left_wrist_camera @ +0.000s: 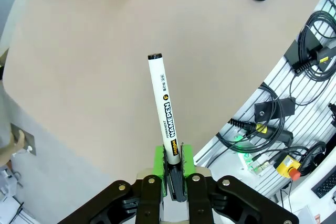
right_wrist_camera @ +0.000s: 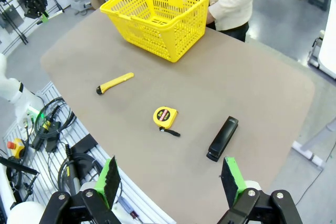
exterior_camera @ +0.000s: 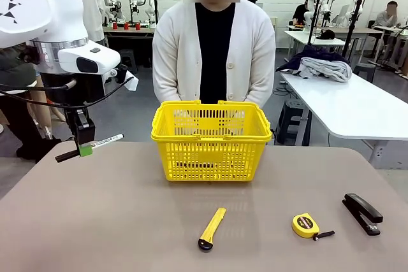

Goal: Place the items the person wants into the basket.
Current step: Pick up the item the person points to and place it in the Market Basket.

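We hold the marker [exterior_camera: 107,141] tight in our left hand [exterior_camera: 83,150], at nine o'clock from the basket [exterior_camera: 210,157]. Our right hand [right_wrist_camera: 170,179] is apart, empty. The stapler [exterior_camera: 362,213] waits.

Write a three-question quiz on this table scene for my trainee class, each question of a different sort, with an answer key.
1. True or false: the left gripper is shut on the marker.
2. In the front view, which lies nearest the right edge of the table? A utility knife; B tape measure; C stapler.
3. Fill in: the right gripper hangs above the table with its jaws ____.
Key: 1 true; 2 C; 3 open.
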`<state>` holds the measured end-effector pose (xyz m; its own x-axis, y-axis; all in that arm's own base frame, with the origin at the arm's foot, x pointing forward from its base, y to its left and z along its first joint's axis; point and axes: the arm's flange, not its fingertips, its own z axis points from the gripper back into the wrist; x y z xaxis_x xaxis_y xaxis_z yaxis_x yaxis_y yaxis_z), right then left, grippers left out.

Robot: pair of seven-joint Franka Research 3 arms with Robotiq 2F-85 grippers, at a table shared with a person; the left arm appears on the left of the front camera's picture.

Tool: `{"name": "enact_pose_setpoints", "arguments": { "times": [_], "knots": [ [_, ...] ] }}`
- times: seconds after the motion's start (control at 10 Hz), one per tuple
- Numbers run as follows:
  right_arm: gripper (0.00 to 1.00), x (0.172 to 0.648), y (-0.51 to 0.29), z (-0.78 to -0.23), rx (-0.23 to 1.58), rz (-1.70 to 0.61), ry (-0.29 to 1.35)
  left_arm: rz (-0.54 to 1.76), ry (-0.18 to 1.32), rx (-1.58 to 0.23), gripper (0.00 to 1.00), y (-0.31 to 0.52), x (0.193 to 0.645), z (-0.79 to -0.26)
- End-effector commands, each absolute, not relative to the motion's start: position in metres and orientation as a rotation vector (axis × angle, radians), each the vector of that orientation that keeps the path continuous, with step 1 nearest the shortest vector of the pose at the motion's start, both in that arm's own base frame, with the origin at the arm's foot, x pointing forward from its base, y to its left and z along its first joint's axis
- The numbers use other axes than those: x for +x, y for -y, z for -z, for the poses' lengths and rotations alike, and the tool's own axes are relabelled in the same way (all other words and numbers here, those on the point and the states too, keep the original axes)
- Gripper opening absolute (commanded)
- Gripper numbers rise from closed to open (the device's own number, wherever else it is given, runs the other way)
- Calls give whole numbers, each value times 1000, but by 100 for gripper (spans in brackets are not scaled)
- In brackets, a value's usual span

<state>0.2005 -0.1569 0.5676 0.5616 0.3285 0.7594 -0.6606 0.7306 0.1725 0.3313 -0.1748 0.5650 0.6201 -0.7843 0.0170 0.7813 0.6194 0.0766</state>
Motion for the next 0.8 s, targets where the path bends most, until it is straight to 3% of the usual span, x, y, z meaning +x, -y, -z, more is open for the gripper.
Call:
{"name": "enact_pose_setpoints", "arguments": {
  "times": [0.0,0.3,0.5,0.7],
  "knots": [
    [100,204,156,-567,490,-619,793,937,98,99,15,197,353,-593],
    [100,204,156,-567,490,-619,793,1280,146,220,15,286,442,-655],
    [100,204,156,-567,490,-619,793,1493,113,240,15,342,494,-652],
    [100,204,156,-567,490,-619,793,1585,128,225,15,393,515,-627]
  ]
}}
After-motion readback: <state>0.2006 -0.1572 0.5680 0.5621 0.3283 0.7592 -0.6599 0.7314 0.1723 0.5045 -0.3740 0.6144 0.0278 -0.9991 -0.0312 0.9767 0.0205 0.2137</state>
